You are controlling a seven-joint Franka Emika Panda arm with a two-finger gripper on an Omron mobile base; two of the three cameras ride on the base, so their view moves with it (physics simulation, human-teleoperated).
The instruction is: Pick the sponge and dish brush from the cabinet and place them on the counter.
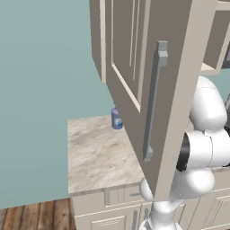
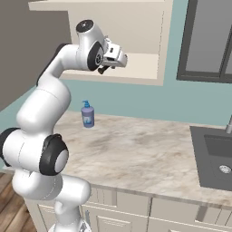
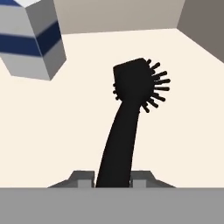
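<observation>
The cabinet (image 1: pixel 134 67) hangs open above the worktop (image 2: pixel 145 154), its raised-panel door swung out toward the room with the long grey bar handle (image 1: pixel 152 101) standing upright on it; in the right base view the open box of the cabinet shows a pale shelf floor (image 2: pixel 140 63) and a bare back wall. The white arm (image 2: pixel 41 113) rises from about 7 o'clock in that view and bends up to 11 o'clock, where the pincer (image 2: pixel 105 69) sits at the front edge of the cabinet opening, level with the shelf.

In the hand view the dish brush (image 3: pixel 127 118) is black all over; its handle runs up from 6 o'clock, passing between the two grey finger tips (image 3: pixel 82 178), and the head with its short bristles fans out toward 1 o'clock over the pale shelf. The pincer is narrow, the tips sitting just beside the handle on either side; whether they press on it I cannot tell. The sponge (image 3: pixel 30 39), a pale grey block with dark blue stripes, lies on the same shelf at about 10 o'clock of the brush head, apart from it.

Below, a blue soap bottle (image 2: pixel 88 115) stands upright on the worktop near the teal wall, at about 9 o'clock of the slab's middle in the right base view; a dark sink (image 2: pixel 215 156) is let into the worktop at 3 o'clock; beige drawers (image 2: pixel 131 204) run under the worktop edge.
</observation>
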